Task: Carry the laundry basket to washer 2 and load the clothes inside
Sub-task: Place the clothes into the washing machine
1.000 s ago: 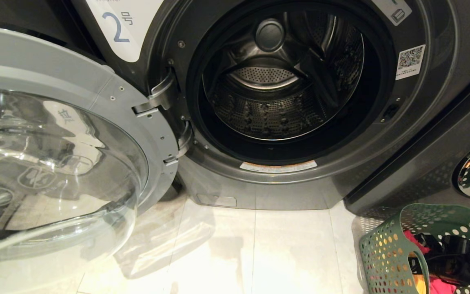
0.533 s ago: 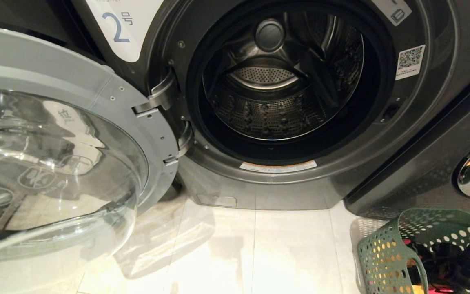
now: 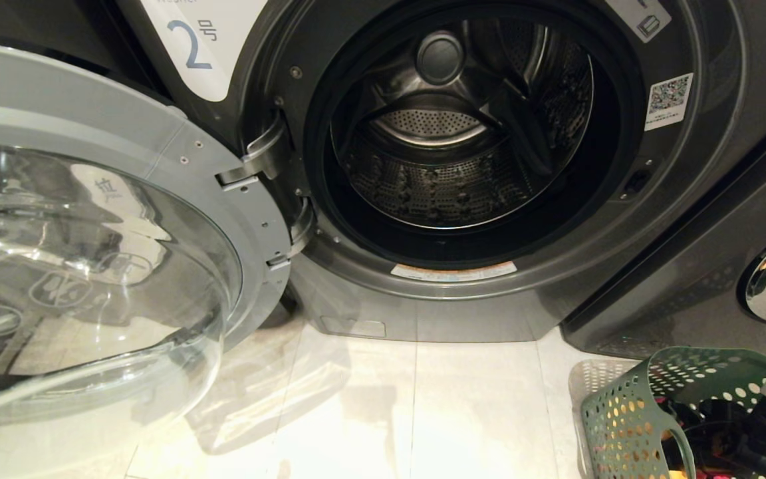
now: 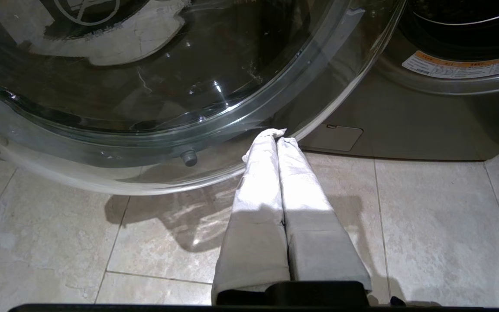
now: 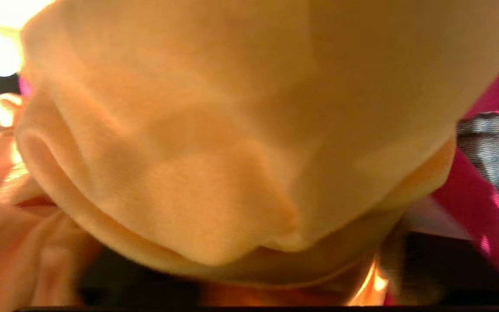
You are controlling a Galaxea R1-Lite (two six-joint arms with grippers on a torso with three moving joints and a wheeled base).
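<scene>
Washer 2 (image 3: 463,153) stands with its door (image 3: 90,253) open. The laundry basket (image 3: 629,419) sits on the floor at its right, the right gripper (image 3: 755,432) inside, its finger state hidden by yellow-orange garment (image 5: 232,130). Left gripper (image 4: 277,138) has fingers pressed together

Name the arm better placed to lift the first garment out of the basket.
Right: its arm is down inside the laundry basket, camera pressed into the yellow-orange garment. The left pincer hangs shut beneath washer 2's door.

A laundromat: numbered washer 2 (image 3: 463,153) (QR sticker (image 3: 668,100) beside the drum) on tiled floor (image 3: 423,412).
</scene>
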